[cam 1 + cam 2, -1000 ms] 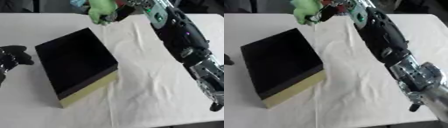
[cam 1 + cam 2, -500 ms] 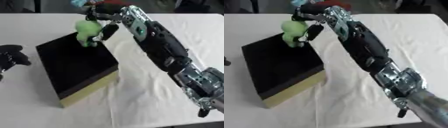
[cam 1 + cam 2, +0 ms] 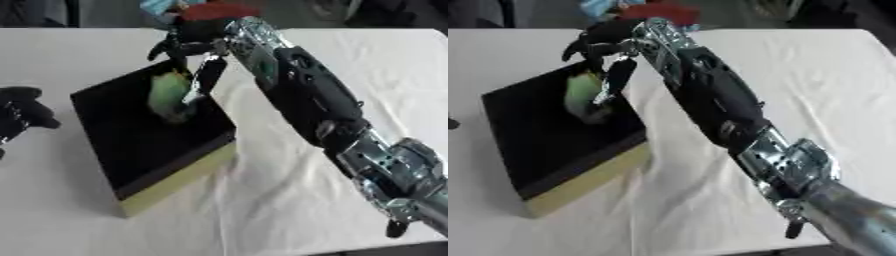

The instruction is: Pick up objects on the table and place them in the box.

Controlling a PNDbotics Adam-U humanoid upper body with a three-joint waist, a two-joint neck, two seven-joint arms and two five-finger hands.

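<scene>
Before me the worktop [image 3: 79,210] is spread with a creased white cloth [image 3: 289,200]. Directly on it, left of centre, sits a square box [image 3: 179,172] with black inside and pale yellow outer walls, turned askew.

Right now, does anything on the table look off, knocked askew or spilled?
Nothing looks spilled or damaged. The box sits at an angle to the table edges. The green object is blurred inside the box, just under the right hand, whose fingers look spread. The left hand rests idle at the left edge.
</scene>
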